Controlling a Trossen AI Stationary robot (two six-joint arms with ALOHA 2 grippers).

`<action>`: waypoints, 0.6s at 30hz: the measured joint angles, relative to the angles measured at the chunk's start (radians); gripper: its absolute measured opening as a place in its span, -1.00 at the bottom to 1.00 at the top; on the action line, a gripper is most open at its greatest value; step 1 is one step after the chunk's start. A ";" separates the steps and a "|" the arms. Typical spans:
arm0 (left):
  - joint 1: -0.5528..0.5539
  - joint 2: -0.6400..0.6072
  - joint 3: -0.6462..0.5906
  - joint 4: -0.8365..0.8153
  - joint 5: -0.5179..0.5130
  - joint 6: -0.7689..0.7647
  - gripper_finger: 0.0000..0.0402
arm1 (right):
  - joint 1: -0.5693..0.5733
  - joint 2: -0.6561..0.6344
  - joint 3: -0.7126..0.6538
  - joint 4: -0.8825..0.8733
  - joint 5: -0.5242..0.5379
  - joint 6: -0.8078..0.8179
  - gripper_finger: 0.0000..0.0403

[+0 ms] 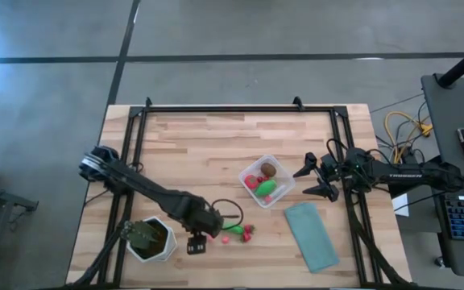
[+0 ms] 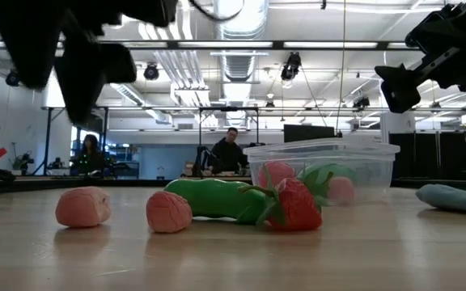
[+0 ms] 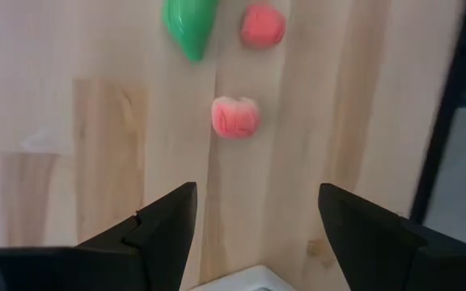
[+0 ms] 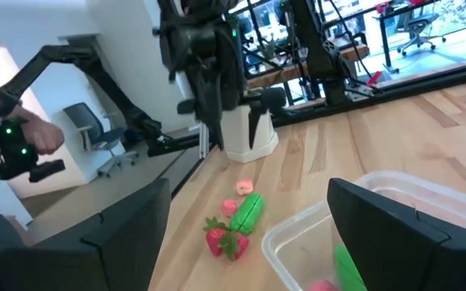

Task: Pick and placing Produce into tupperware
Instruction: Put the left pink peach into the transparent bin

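**A:** What lies on the pale wooden surface (image 1: pixel 208 145), and how many pieces?

**B:** Take the small clear plastic tupperware (image 1: pixel 280 166) with rounded corners as the landmark. Inside it, from above, I count at least four pieces of toy produce: a brown oval piece (image 1: pixel 270 170), a red round piece (image 1: pixel 252 181), a green elongated piece (image 1: pixel 266 188) and a small pink piece. Loose on the wood, near the tupperware on the side toward the left arm, are five more: one green elongated pod (image 2: pixel 217 198), two red strawberries with green leaves (image 2: pixel 294 206) touching the pod's end, and two pink round lumps (image 2: pixel 83 207), one against the pod and one apart from it.

**A:** And the two arms?

**B:** The left pincer (image 1: pixel 197 242) hangs above the wood beyond the loose pieces from the tupperware, just beside one white hexagonal pot holding a green plant (image 1: pixel 150 239). Its fingers are spread with nothing between them. The right pincer (image 1: pixel 312 179) sits just beside the tupperware on the opposite side, fingers spread wide, also empty.

**A:** Anything else?

**B:** One flat teal cloth (image 1: pixel 311 234) lies near the tupperware, toward the front edge.
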 joint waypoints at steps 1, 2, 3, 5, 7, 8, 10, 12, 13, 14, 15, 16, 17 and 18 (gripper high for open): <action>-0.001 0.014 -0.002 0.005 0.001 0.000 0.22 | 0.000 0.000 0.000 0.000 0.000 0.000 0.62; -0.001 0.026 -0.004 0.012 0.001 0.000 0.22 | 0.000 0.000 0.000 -0.001 0.000 0.000 0.62; -0.001 0.031 -0.004 0.019 -0.004 0.000 0.22 | 0.000 0.000 0.000 -0.001 0.000 0.000 0.62; 0.000 0.039 -0.003 0.026 -0.014 -0.001 0.22 | 0.000 0.000 0.000 -0.001 0.000 0.000 0.62; 0.001 0.048 -0.005 0.044 -0.016 -0.001 0.22 | 0.000 0.000 0.000 -0.001 0.000 0.000 0.62; 0.001 0.054 -0.005 0.044 -0.016 -0.001 0.22 | 0.000 0.000 0.000 -0.001 0.000 0.000 0.62; 0.001 0.058 -0.007 0.049 -0.016 -0.001 0.22 | 0.000 0.000 0.000 -0.001 0.000 0.000 0.62; 0.001 0.058 -0.006 0.063 -0.016 -0.001 0.22 | 0.000 0.000 0.000 0.000 0.000 0.000 0.62; 0.001 0.058 -0.006 0.063 -0.016 -0.001 0.22 | 0.000 0.001 0.000 0.000 0.000 0.000 0.62; 0.001 0.058 -0.006 0.064 -0.016 -0.001 0.22 | 0.000 0.001 0.000 -0.001 0.000 0.000 0.62; 0.001 0.058 -0.005 0.063 -0.016 -0.001 0.22 | 0.000 0.001 0.000 -0.001 0.000 0.000 0.62; 0.001 0.058 -0.004 0.064 -0.016 -0.001 0.22 | 0.000 0.001 0.000 0.000 0.000 0.000 0.62; 0.001 0.058 -0.002 0.065 -0.016 0.000 0.22 | 0.000 0.001 0.000 0.000 0.000 0.000 0.62; 0.001 0.058 -0.001 0.068 -0.016 -0.001 0.22 | 0.000 0.001 0.000 0.000 0.000 0.000 0.62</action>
